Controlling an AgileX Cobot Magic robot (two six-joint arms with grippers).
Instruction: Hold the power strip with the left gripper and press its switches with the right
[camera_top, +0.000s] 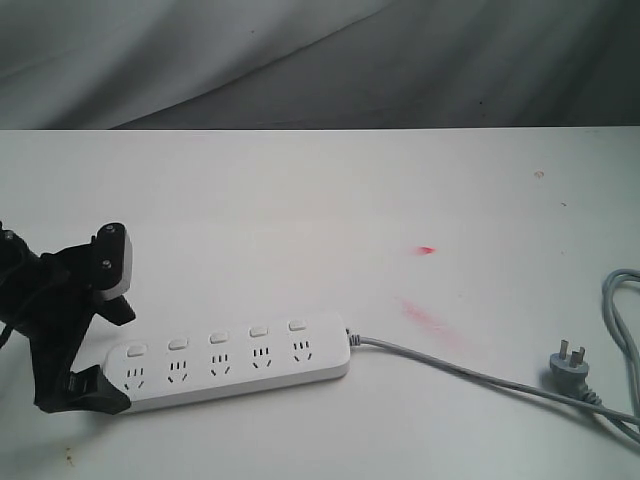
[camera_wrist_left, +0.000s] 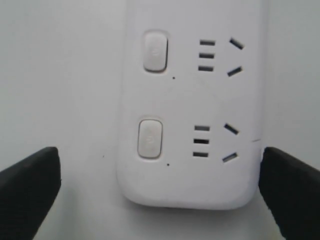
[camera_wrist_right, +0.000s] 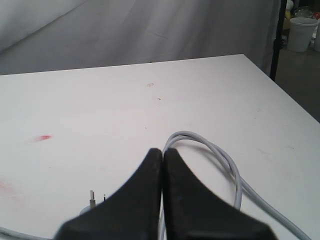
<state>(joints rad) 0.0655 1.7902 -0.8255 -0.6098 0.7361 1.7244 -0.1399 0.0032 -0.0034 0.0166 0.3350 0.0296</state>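
The white power strip lies flat on the table, its five switches in a row above the sockets. Its grey cord runs right to the plug. My left gripper is open at the strip's left end, one black jaw on each side of it. In the left wrist view the strip's end sits between the fingers, with two switches showing; one jaw is at the strip's edge, the other apart. My right gripper is shut on nothing above the looped cord and plug. It is outside the exterior view.
Red smears mark the white table right of the middle. A grey cloth backdrop hangs behind the far edge. Off the table's right side stand a black pole and a white cup.
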